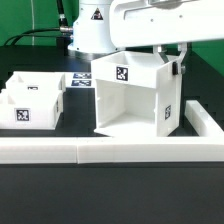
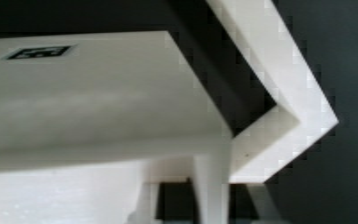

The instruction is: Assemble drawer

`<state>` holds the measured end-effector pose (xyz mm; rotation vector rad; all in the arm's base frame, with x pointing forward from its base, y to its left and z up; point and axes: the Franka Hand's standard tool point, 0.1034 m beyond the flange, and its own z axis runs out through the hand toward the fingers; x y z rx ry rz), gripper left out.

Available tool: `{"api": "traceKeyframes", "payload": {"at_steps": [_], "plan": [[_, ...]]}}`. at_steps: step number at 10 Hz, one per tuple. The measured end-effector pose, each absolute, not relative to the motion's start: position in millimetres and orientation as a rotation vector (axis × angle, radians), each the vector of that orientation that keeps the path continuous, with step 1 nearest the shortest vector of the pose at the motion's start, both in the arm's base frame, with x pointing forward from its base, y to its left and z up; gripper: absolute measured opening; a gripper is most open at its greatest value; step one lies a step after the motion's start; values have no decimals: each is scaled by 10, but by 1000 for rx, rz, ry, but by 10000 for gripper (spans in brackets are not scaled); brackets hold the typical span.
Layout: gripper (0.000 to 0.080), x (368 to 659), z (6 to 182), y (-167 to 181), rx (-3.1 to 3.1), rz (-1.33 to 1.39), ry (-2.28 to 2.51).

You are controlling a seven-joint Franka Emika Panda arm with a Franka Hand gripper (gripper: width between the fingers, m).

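The white drawer box (image 1: 130, 100) stands in the middle of the dark table with its open side toward the front; marker tags show on it. My gripper (image 1: 177, 67) is at the top of the box's wall on the exterior view's right. In the wrist view my gripper (image 2: 213, 202) has a dark finger (image 2: 179, 203) on each side of a thin white wall (image 2: 211, 170), so it is shut on that wall. A tagged white face of the box (image 2: 87, 90) fills much of that view. Two white drawer trays (image 1: 30, 100) sit one behind the other at the exterior view's left.
A white L-shaped fence (image 1: 100, 151) runs along the front and up the exterior view's right side; its corner also shows in the wrist view (image 2: 282, 110). The marker board (image 1: 79, 82) lies to the right of the rear tray. The arm's base (image 1: 90, 30) stands at the back.
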<state>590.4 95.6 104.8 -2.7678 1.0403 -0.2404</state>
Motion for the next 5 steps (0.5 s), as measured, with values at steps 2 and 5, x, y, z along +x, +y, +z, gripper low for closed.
{"api": "traceKeyframes", "payload": {"at_steps": [2, 5], "plan": [[47, 5916, 1060, 990, -2614, -228, 1303], [48, 6000, 1071, 882, -2348, -186, 1670]]}}
